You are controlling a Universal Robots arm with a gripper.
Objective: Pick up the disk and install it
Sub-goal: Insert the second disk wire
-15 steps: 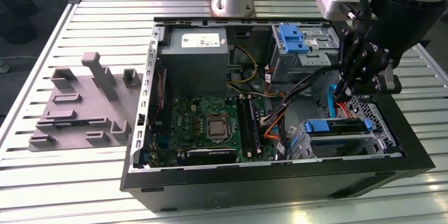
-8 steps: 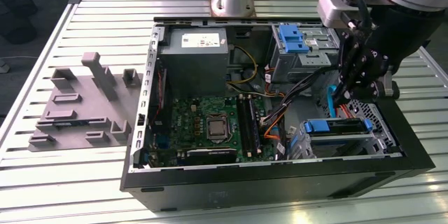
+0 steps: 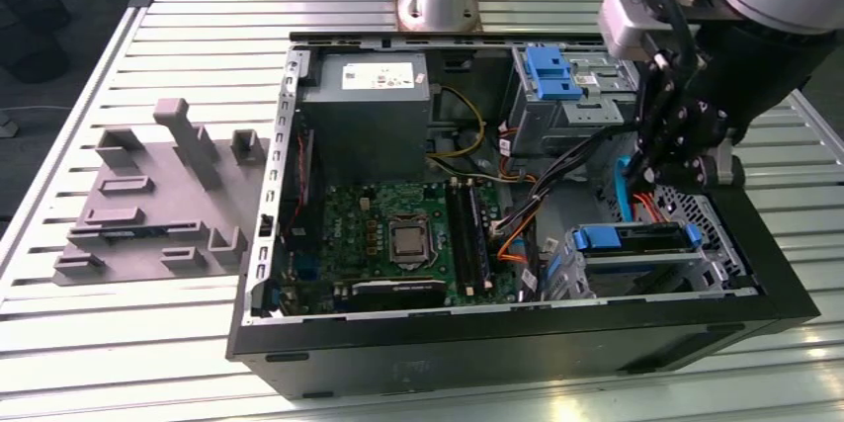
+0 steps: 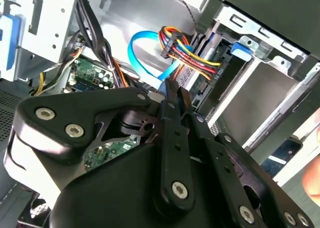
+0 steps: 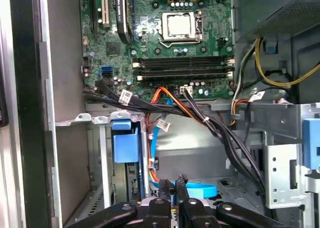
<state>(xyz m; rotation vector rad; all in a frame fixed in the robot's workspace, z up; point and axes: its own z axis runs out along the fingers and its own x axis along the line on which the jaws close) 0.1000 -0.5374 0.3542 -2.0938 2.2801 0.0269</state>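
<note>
Exterior view's left, outside the case (image 3: 528, 353): a grey holder block (image 3: 158, 195) with pegs and slots lies on the slatted table (image 3: 79, 343). No drive sits on it.

Inside the case, on the exterior view's left side: the big grey power box (image 3: 367, 96) sits against the far wall. The green circuit board (image 3: 356, 234) lies flat on the case floor nearer the camera, well apart from the work.

Inside the case, far wall, towards the exterior view's right: a blue bracket (image 3: 548, 71) stands upright on a metal cage with no drive in it.

Inside the case, near corner on the exterior view's right: the disk (image 3: 633, 269) lies in a metal cage, its blue bracket across the upper edge. Judged from this, it is already seated in its bay, where the cage walls hold it.

Just beyond that cage, deep in the case: the gripper (image 5: 173, 183) hangs from the arm. In both wrist views its fingers (image 4: 172, 101) are nearly closed. The tips are right at a flat blue cable (image 4: 137, 48) looping over the case floor; I cannot tell whether they touch or hold it. A bundle of coloured wires (image 4: 185, 51) runs to a plug close to the tips. The nearly closed fingers are probably there for some work among the cables, a guess only.
</note>
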